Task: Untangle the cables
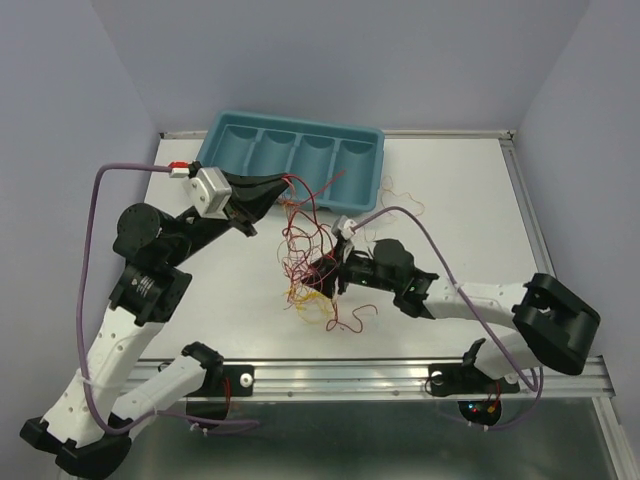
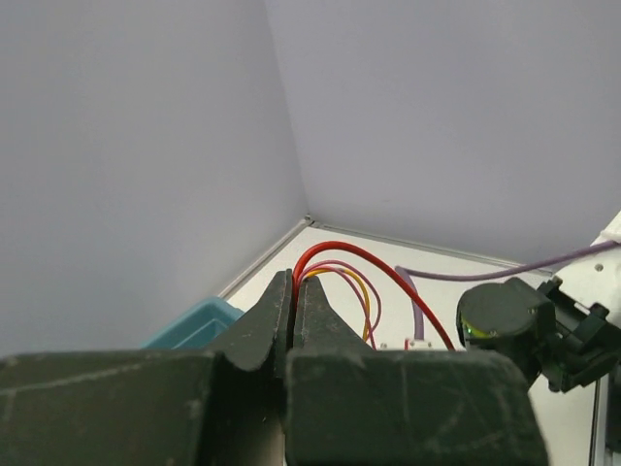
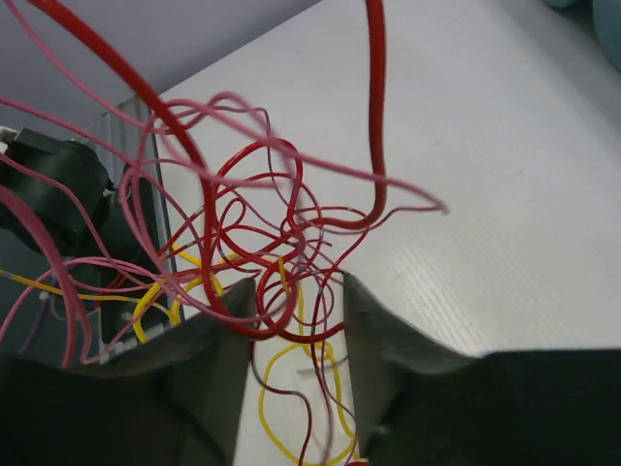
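The cables (image 1: 308, 262) form a loose tangle of red, dark red, orange and yellow strands at the table's middle. My left gripper (image 1: 283, 184) hangs raised above the tangle's far-left side. In the left wrist view the left gripper (image 2: 294, 280) is shut on red, orange and pink strands (image 2: 335, 262) that arch out from its tips. My right gripper (image 1: 322, 272) sits low in the tangle, reaching in from the right. In the right wrist view the right gripper (image 3: 298, 286) is open, with red and yellow loops (image 3: 267, 209) lying in the gap between its fingers.
A teal tray (image 1: 292, 128) with several compartments stands at the back, just behind the left gripper, and its corner (image 2: 194, 325) shows in the left wrist view. A few stray strands (image 1: 400, 200) lie by the tray's right end. Thick purple arm cables (image 1: 92, 230) loop beside both arms.
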Motion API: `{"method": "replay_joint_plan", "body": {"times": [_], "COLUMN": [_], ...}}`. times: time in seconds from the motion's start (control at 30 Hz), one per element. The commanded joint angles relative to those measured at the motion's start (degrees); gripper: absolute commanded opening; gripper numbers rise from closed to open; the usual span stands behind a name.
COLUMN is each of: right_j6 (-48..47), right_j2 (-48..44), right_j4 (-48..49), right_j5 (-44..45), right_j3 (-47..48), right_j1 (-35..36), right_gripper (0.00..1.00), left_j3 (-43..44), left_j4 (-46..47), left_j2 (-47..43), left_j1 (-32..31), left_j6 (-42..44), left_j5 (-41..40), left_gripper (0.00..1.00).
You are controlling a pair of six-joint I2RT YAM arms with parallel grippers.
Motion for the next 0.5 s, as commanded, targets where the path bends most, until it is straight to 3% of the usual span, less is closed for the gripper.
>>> {"method": "replay_joint_plan", "body": {"times": [0.0, 0.07, 0.1, 0.13, 0.17, 0.2, 0.27, 0.3, 0.4, 0.47], "right_j6": [0.4, 1.6, 2.2, 3.0, 3.6, 4.2, 6.6, 7.7, 11.9, 13.0], "right_j2": [4.9, 4.5, 3.8, 1.1, -0.7, -2.5, -9.2, -11.6, -20.5, -25.5], "right_j4": [3.5, 1.6, 0.6, -0.3, -1.4, -1.8, -5.7, -8.2, -18.6, -20.9], "right_j5": [4.3, 8.7, 15.8, 20.4, 24.6, 34.5, 46.1, 57.7, 73.2, 77.7], "right_j3": [5.1, 5.1, 4.9, 4.4, 2.6, 1.3, -0.5, -1.1, -1.7, -3.4], "right_j1": [1.7, 1.7, 1.7, 1.7, 1.7, 1.7, 1.7, 1.6, 0.2, -0.9], "right_gripper": [0.19, 0.03, 0.01, 0.01, 0.01, 0.00, 0.01, 0.01, 0.01, 0.01], "left_j3": [2.4, 3.3, 3.7, 4.5, 4.7, 4.9, 4.6, 4.4, 3.3, 3.5], "left_j4": [4.9, 4.6, 4.4, 4.4, 5.1, 6.0, 8.5, 11.4, 14.0, 14.3], "left_j2": [-1.5, -2.8, -3.4, -4.8, -5.4, -6.3, -7.3, -8.5, -11.6, -12.8], "left_j1": [-0.1, -0.1, 0.0, -0.1, -0.1, -0.1, -0.1, 0.0, 0.0, -0.1], "left_j6": [-2.1, -0.6, -0.1, 0.7, 2.4, 4.1, 7.2, 11.2, 14.7, 15.6], "left_j5": [-5.5, -19.2, -25.1, -31.6, -46.3, -53.1, -67.0, -69.5, -73.9, -75.6], "left_gripper": [0.00, 0.00, 0.00, 0.00, 0.00, 0.00, 0.00, 0.00, 0.00, 0.00]}}
